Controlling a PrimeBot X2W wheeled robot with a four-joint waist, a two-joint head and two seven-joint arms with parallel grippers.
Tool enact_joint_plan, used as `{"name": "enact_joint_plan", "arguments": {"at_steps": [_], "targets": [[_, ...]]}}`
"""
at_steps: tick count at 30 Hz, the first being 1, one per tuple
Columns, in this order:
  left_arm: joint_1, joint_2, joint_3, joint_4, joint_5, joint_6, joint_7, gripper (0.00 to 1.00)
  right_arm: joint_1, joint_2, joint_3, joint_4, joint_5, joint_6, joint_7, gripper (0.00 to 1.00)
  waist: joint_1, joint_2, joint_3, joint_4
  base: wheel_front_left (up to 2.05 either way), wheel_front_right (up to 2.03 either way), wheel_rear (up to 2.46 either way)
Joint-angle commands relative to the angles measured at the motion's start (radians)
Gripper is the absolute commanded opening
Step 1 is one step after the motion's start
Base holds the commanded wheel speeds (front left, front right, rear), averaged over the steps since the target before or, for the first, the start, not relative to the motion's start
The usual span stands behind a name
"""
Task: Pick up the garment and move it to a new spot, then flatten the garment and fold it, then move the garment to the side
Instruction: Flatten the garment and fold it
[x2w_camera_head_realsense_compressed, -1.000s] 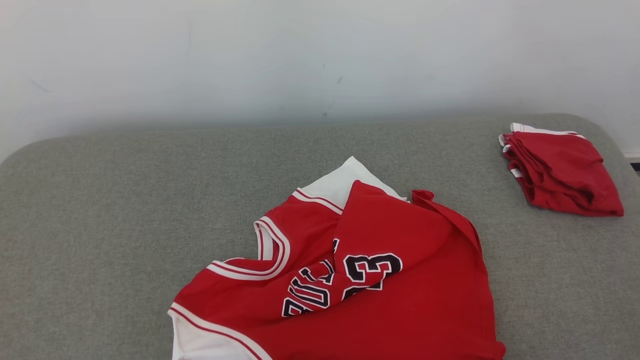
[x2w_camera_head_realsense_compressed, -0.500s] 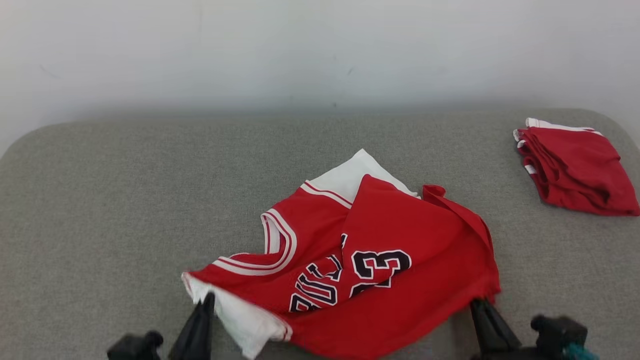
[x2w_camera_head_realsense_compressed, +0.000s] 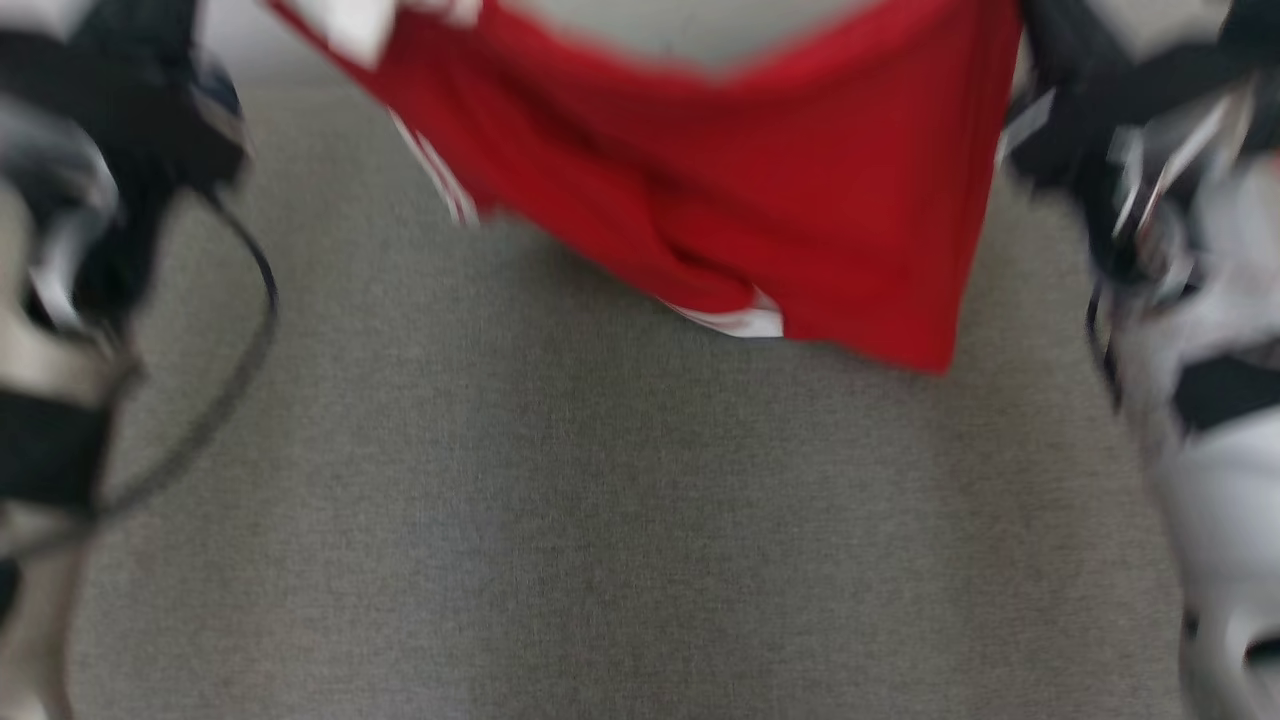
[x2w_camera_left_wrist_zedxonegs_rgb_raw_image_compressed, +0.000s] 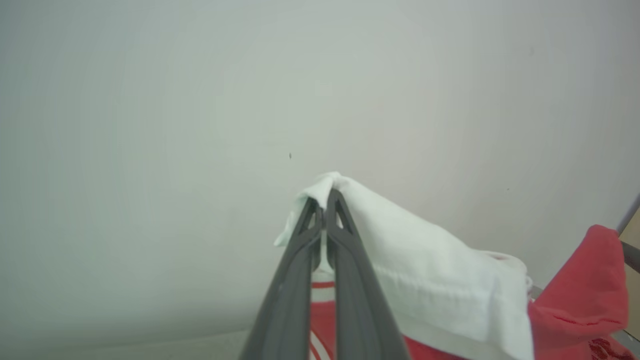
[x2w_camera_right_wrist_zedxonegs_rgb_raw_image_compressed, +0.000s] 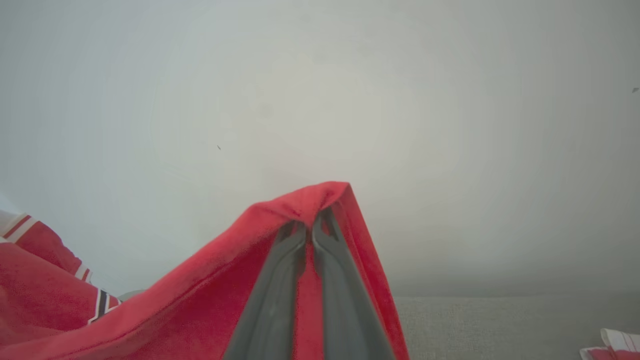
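The garment (x2w_camera_head_realsense_compressed: 720, 190), a red jersey with white trim, hangs stretched in the air across the top of the blurred head view, its lower edge above the grey surface (x2w_camera_head_realsense_compressed: 600, 520). In the left wrist view my left gripper (x2w_camera_left_wrist_zedxonegs_rgb_raw_image_compressed: 325, 196) is shut on a white corner of the garment (x2w_camera_left_wrist_zedxonegs_rgb_raw_image_compressed: 440, 260). In the right wrist view my right gripper (x2w_camera_right_wrist_zedxonegs_rgb_raw_image_compressed: 312, 222) is shut on a red corner of the garment (x2w_camera_right_wrist_zedxonegs_rgb_raw_image_compressed: 175, 300), which drapes over its fingers. My left arm (x2w_camera_head_realsense_compressed: 110, 150) and right arm (x2w_camera_head_realsense_compressed: 1150, 130) flank the cloth, both raised.
A pale wall stands behind the grey padded surface (x2w_camera_right_wrist_zedxonegs_rgb_raw_image_compressed: 500, 325). A second red and white folded cloth (x2w_camera_right_wrist_zedxonegs_rgb_raw_image_compressed: 612, 347) lies at the lower right corner of the right wrist view. A dark cable (x2w_camera_head_realsense_compressed: 240, 330) loops beside my left arm.
Both grippers came in at the garment's near corners, closed on them and lifted it off the surface. The head camera has also shifted, and its picture is now blurred.
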Motion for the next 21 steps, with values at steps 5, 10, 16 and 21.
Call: {"name": "enact_joint_plan", "arguments": {"at_steps": [5,10,16,21], "targets": [[-0.346,0.008,-0.027,0.136,-0.012,0.001,0.038,0.0,-0.363,0.01,-0.037,0.154,-0.004,-0.002,0.062,0.0,-0.0003,-0.0002,0.235,0.026,0.0,0.0,0.0],[-0.669,-0.013,-0.038,0.302,0.0,0.001,0.008,0.0,-0.691,0.039,-0.097,0.342,-0.078,-0.002,0.029,0.0,-0.0003,-0.0002,0.315,0.032,0.0,0.0,0.0],[-0.982,-0.043,-0.07,0.495,0.02,0.001,-0.054,0.0,-0.97,0.069,-0.155,0.558,-0.172,-0.002,-0.051,0.0,-0.0003,-0.0002,0.364,0.019,0.0,0.0,0.0],[-1.072,-0.054,-0.105,0.596,0.015,0.001,-0.091,0.0,-1.064,0.082,-0.177,0.661,-0.215,-0.002,-0.102,0.0,-0.0003,-0.0002,0.383,0.019,0.0,0.0,0.0]]}}
